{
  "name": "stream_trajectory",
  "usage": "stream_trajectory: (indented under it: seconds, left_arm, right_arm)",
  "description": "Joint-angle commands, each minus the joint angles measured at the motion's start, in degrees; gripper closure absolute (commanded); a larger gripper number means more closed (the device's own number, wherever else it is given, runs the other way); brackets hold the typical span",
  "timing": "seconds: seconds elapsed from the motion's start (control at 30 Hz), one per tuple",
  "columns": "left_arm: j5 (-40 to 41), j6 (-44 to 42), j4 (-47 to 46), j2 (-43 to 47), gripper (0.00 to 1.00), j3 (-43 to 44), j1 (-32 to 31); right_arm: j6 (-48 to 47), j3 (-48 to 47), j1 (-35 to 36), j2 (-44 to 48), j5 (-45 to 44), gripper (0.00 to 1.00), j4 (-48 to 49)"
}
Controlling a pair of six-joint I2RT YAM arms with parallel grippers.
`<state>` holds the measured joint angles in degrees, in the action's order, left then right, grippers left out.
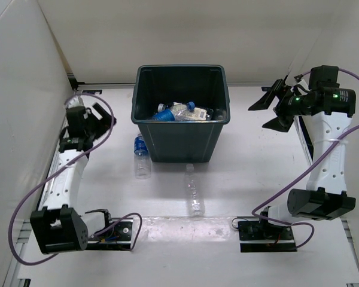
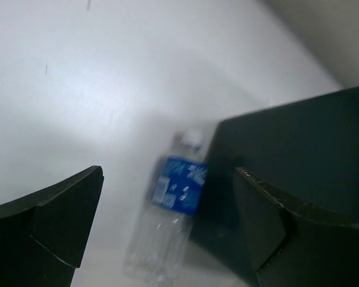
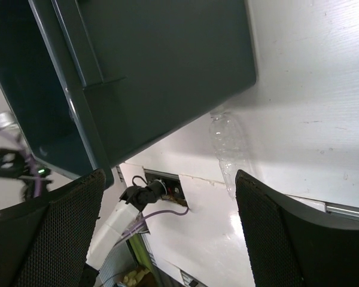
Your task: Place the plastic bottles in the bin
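- Top external view: the bin (image 1: 182,143) stands mid-table with several bottles (image 1: 179,112) inside. Two more lie outside it on the table (image 1: 257,179).
- The blue-label bottle (image 1: 142,156) lies at the bin's near-left corner, cap pointing away from the arms. The clear bottle (image 1: 194,190) lies in front of the bin, apart from it.
- Left gripper (image 1: 100,121): jaws spread wide, nothing held, raised to the left of the bin.
- Right gripper (image 1: 269,113): jaws spread wide, empty, raised to the right of the bin.
- Left wrist view: the blue-label bottle lies below, framed between the fingers (image 2: 54,221), just beside the bin wall. Blur prevents telling whether it touches the wall.
- Judgement: the step in hand is the left arm's pick of the blue-label bottle.
- Recommended: come down with the jaws across the bottle's width at the label.
- Caution: the bin-side finger has little room, so the bottle may need nudging clear of the wall first.
- Risk: a thin round bottle probably rolls or slips out, so close centred and gently.
- Recommended: lift above the rim before crossing, and release over the bin's middle.
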<state>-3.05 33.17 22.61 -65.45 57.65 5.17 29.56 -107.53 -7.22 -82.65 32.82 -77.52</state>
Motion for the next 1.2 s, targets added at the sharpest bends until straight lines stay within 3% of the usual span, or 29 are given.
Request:
stream_trajectory:
  seconds: [0.0, 0.2, 0.47, 0.8, 1.17]
  left_arm:
    - [-3.1, 2.7, -2.8, -0.7, 0.00, -6.3, -0.5]
    - [-6.2, 1.3, -6.2, -4.2, 0.00, -11.5, -5.0]
    - [-4.2, 1.9, -5.8, -12.3, 0.00, -11.6, -11.4]
    - [-2.2, 3.8, -6.0, -18.0, 0.00, -13.2, -12.4]
    - [-6.8, 7.3, -12.6, -22.5, 0.00, -12.6, -15.6]
  right_arm:
    - [-0.5, -2.6, -1.0, 0.9, -0.7, 0.10, -1.0]
    - [-1.2, -3.6, -1.2, 0.3, -1.6, 0.10, -1.7]
    - [-1.9, -4.2, -2.4, -0.2, -2.2, 0.10, -2.6]
    - [-1.9, -4.6, -4.2, -0.8, -2.5, 0.10, -2.9]
    - [-1.9, -3.1, -5.5, -0.6, -2.0, 0.10, -2.9]
